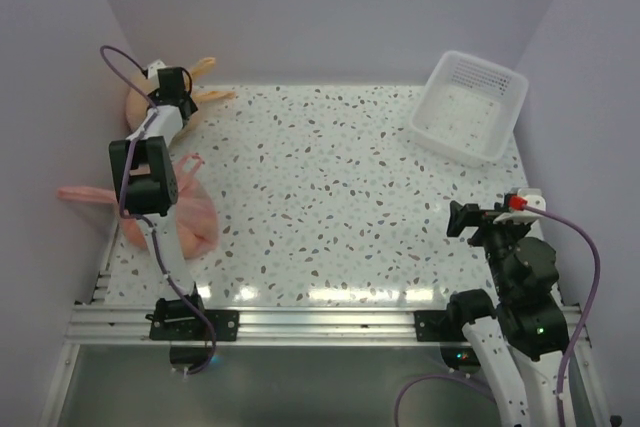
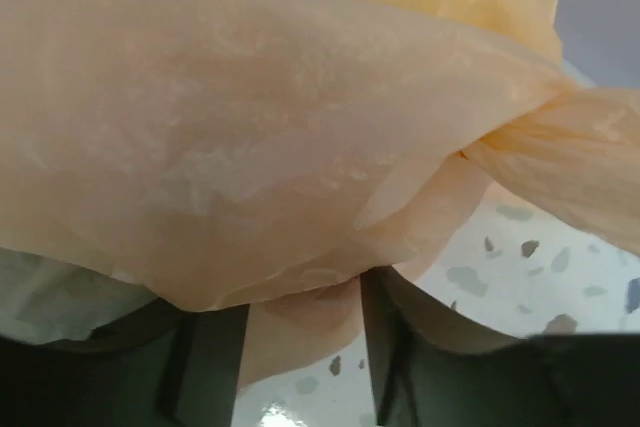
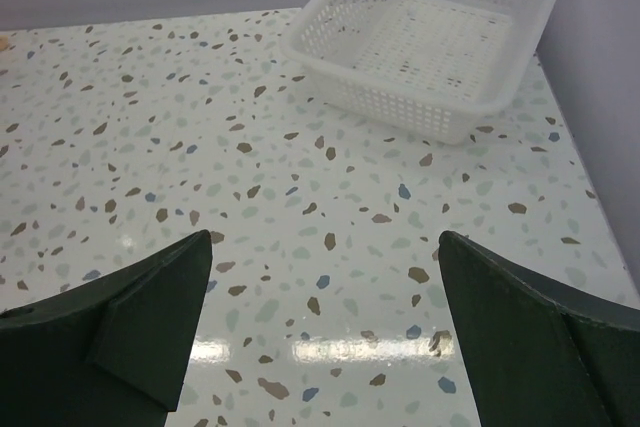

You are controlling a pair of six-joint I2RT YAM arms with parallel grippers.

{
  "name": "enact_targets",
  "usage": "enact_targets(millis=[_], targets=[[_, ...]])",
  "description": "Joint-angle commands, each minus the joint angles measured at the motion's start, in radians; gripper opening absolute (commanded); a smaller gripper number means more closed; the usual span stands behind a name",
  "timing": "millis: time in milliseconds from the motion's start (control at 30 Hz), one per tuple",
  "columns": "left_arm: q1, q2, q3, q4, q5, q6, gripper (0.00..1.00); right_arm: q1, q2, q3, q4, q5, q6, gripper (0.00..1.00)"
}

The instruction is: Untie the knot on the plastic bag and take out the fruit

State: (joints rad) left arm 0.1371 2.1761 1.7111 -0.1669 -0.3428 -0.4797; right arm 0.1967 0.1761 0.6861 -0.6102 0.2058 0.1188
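The pale peach-orange plastic bag lies at the table's far left corner, its handle ears sticking out to the right. Up close its film fills the left wrist view. The twisted knot shows at the right edge there. My left gripper hangs over the bag; in its own view the left gripper has its jaws apart with a fold of bag film hanging between them. The fruit is hidden inside the bag. My right gripper hovers open over bare table, the same right gripper holding nothing.
A pinker salmon bag lies under the left arm near the left edge, one handle trailing off the table. A white mesh basket sits at the back right, the same basket ahead of the right gripper. Walls close in on three sides.
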Motion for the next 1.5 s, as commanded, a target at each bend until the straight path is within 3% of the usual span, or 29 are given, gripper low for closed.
enact_targets(millis=[0, 33, 67, 100, 300, 467, 633, 967, 1100, 1200, 1333, 1467], targets=[[0.004, 0.040, 0.064, -0.008, -0.006, 0.042, 0.44, 0.004, 0.022, 0.016, 0.023, -0.046, -0.021, 0.99], [0.002, 0.040, 0.055, 0.001, 0.007, 0.065, 0.29, 0.004, 0.025, 0.016, 0.026, -0.049, -0.022, 0.99], [0.002, 0.036, 0.047, 0.012, 0.020, 0.079, 0.06, 0.004, 0.026, 0.016, 0.027, -0.051, -0.024, 0.99], [0.001, 0.016, 0.033, 0.026, 0.059, 0.095, 0.00, 0.004, 0.028, 0.016, 0.029, -0.054, -0.027, 0.99], [-0.025, -0.122, -0.080, 0.121, 0.174, 0.153, 0.00, 0.004, 0.034, 0.023, 0.030, -0.065, -0.028, 0.99], [-0.112, -0.223, -0.140, 0.104, 0.225, 0.162, 0.00, 0.004, 0.058, 0.059, 0.014, -0.014, 0.001, 0.99], [-0.275, -0.324, -0.188, 0.041, 0.267, 0.162, 0.00, 0.006, 0.135, 0.177, 0.003, -0.029, 0.039, 0.99], [-0.580, -0.538, -0.372, -0.063, 0.416, 0.107, 0.00, 0.004, 0.335, 0.348, -0.074, -0.227, 0.056, 0.99], [-0.720, -0.717, -0.560, -0.030, 0.445, 0.073, 0.00, 0.004, 0.384, 0.359, -0.103, -0.382, 0.012, 0.99], [-0.770, -0.827, -0.785, 0.003, 0.476, 0.014, 0.00, 0.004, 0.436, 0.336, -0.140, -0.495, 0.007, 0.99], [-0.794, -0.932, -0.983, 0.084, 0.490, -0.043, 0.00, 0.006, 0.488, 0.236, -0.132, -0.652, 0.034, 0.99], [-0.800, -1.021, -1.084, 0.105, 0.492, -0.065, 0.00, 0.076, 0.517, 0.158, -0.047, -0.643, 0.079, 0.99]])
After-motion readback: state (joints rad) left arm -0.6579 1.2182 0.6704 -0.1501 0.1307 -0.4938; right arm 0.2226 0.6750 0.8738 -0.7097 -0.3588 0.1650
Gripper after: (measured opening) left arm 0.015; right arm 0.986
